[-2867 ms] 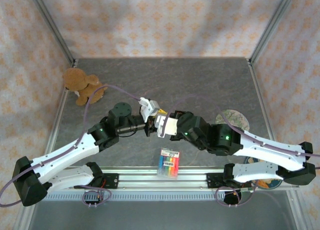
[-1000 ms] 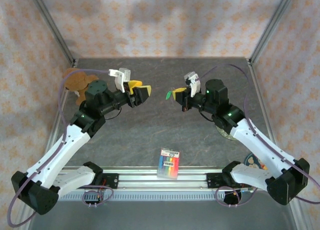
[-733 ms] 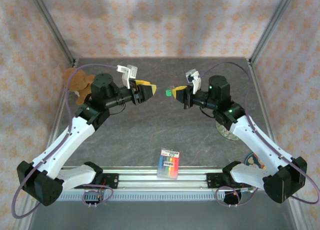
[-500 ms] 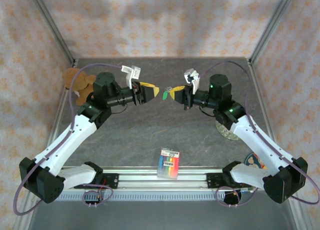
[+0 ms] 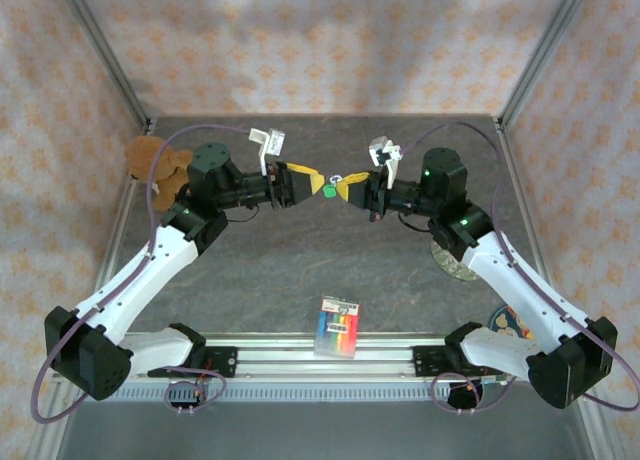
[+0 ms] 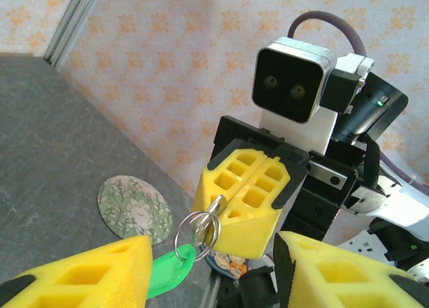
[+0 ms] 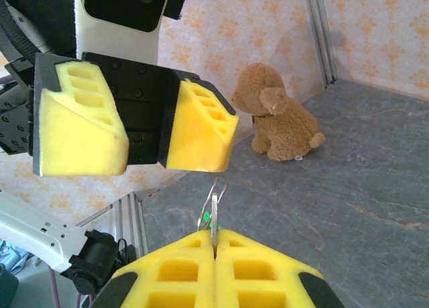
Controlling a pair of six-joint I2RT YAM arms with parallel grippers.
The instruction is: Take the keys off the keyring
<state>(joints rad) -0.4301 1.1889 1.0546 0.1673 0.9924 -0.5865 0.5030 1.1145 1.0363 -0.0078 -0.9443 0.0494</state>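
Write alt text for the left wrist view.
The right end effector pinches a silver key, with a ring and green key dangling from it. The left end effector is spread open below. A round coaster lies on the grey table behind.

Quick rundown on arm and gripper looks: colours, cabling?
Left arm and right arm: white shells, black joints, a purple cable looping to each wrist. Fingers are yellow wedges with square cells on black mounts; white camera box above.
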